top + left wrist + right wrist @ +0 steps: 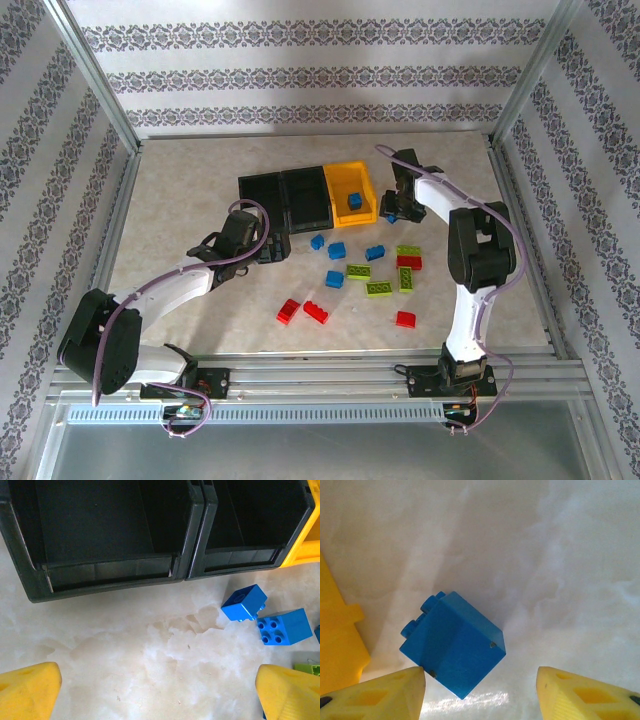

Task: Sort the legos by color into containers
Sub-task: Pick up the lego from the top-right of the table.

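Right wrist view puts a blue brick [452,642] on its side on the table [560,555], studs pointing toward the yellow bin [335,645] just beside it. My right gripper [480,694] stands about half open around the brick and holds nothing. The brick's lower corner is at or against one fingertip [395,690], while the other pad is well apart from it.

I judge this to be the approach for a pick. To do it well, I'd shift sideways until the brick sits centred between the pads. Then I'd turn the wrist to meet two flat faces rather than a corner, and come lower before closing. Otherwise it will likely pivot or skid away.

From above, one blue brick [353,200] lies in the yellow bin, so this one belongs there too. My left gripper [160,695] hangs fully open and empty over bare table in front of the two black bins [110,572].
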Tool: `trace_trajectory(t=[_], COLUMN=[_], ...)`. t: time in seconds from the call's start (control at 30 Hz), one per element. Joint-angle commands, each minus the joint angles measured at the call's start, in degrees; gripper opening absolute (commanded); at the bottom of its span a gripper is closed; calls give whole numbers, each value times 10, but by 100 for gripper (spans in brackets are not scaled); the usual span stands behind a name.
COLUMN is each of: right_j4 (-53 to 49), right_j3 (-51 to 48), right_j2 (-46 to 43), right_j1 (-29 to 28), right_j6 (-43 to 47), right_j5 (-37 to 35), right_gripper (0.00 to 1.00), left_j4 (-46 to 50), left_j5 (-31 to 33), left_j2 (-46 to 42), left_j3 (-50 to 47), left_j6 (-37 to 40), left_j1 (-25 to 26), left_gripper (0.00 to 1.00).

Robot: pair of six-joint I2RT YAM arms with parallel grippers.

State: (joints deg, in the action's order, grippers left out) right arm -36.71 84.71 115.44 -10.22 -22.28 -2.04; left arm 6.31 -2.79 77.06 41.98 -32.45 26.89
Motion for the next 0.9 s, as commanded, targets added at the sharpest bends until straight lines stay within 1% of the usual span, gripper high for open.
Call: trace_trajectory(t=[0.0, 0.23, 0.43, 0.67, 0.87], right_j4=[-11, -14, -27, -47, -57], right_j3=[29, 80, 116, 128, 120], right_j2=[20, 54, 79, 97, 104], right_j1=[8, 15, 25, 27, 27], right_j6=[-2, 13, 15, 8, 5], right_j5=[1, 16, 35, 46, 44], right_gripper=[60, 62, 60, 58, 56], left_j4=[17, 17, 16, 13, 13], left_j5=[9, 12, 15, 17, 18], left_j2=[5, 4, 2, 1, 2], left_j3=[9, 7, 4, 3, 3], left_j6=[-7, -8, -10, -12, -11], left_j1=[-1, 0, -1, -1, 0], left_gripper=[100, 100, 100, 100, 100])
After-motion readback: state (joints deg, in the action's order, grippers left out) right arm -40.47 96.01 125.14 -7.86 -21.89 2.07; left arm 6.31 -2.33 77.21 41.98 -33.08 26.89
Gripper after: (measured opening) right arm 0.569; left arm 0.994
